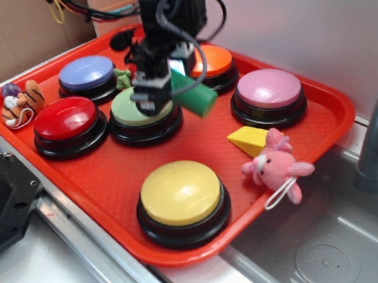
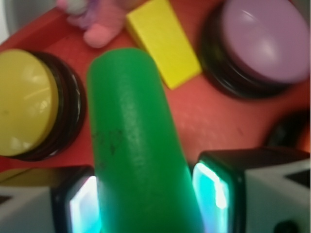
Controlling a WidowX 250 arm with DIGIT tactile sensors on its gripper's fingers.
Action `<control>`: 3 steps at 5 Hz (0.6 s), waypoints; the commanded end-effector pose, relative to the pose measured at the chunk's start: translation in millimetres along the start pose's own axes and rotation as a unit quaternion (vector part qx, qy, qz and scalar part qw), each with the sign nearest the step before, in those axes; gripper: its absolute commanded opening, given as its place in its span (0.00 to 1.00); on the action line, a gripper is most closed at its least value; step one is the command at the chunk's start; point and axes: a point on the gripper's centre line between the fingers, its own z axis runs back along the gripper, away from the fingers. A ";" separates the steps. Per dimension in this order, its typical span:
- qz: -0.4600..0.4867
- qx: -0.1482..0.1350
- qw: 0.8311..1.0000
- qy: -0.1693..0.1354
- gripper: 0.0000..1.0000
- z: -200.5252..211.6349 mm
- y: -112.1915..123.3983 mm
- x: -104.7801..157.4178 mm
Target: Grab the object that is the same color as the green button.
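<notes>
Green cylinder block point(image 2: 133, 141) sits between the two fingers point(image 2: 214, 189) of the gripper point(image 1: 160, 78), which are closed on its sides near one end. In the exterior view it is lifted off the red tray point(image 1: 332, 118) and sticks out tilted above the green button point(image 1: 138, 113), toward the yellow wedge point(image 1: 248, 140). It looks solid, stiff and smooth (so probably light, but a little slippery on the round surface). I judge that a hold nearer the middle would be safer, because the long free end may turn in the pads. The grab seems mostly done.
</notes>
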 end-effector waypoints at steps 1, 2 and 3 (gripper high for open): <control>0.244 0.054 0.968 -0.002 0.00 75.5 -2.4 -1.0; 0.361 0.069 0.930 -0.003 0.00 87.3 4.5 -9.2; 0.418 0.081 0.904 0.020 0.00 94.9 5.8 -14.6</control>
